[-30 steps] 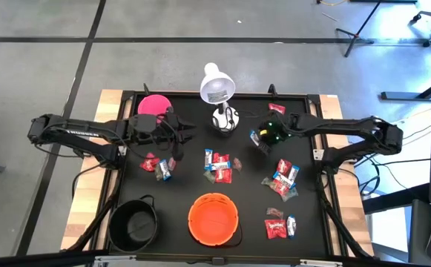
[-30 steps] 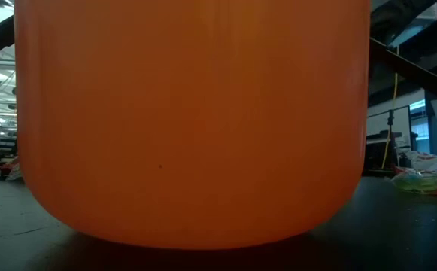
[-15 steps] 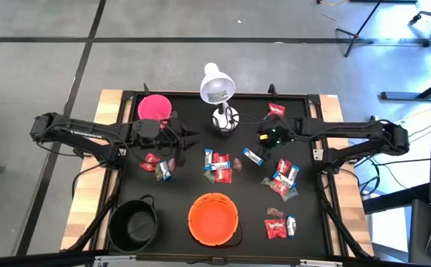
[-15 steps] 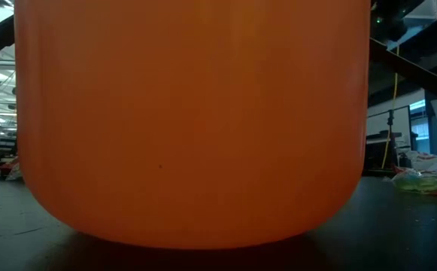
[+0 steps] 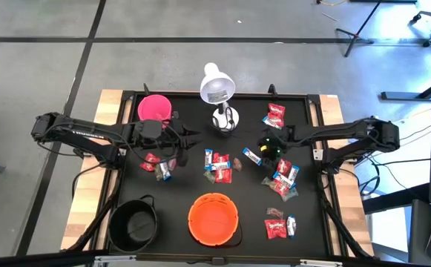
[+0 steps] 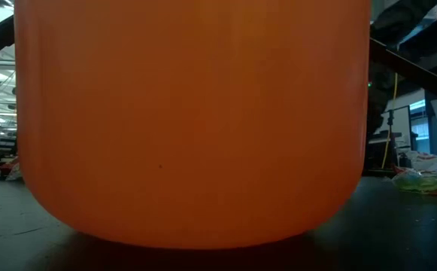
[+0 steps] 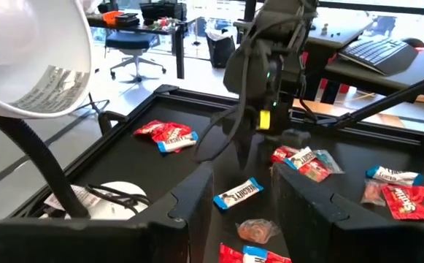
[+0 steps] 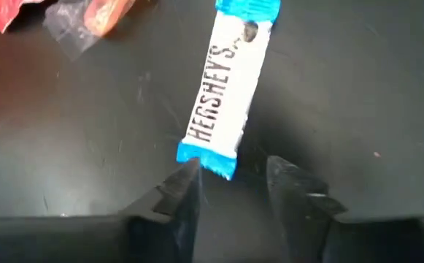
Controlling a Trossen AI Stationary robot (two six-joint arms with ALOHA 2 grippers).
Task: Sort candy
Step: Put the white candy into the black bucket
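Blue-and-white bar [image 8: 228, 95] reads "HERSHEY'S", flat on the black table [image 5: 178, 200] near centre, just off the right gripper [image 8: 230, 183], fingers parted, empty. Left gripper [image 7: 241, 193] open too, near pink cup [image 5: 154, 108]. Orange bowl [image 5: 214, 219] and black pot [image 5: 133, 224] look empty; other candy [image 5: 219, 167] scattered round.

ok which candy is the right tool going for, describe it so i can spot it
Start at the white lamp at the table's back middle. Just in front and to the right of its base lies a white bar with blue ends, printed Hershey's, at the open right tool. It lies alone; its neighbours sit in red-and-blue clusters.
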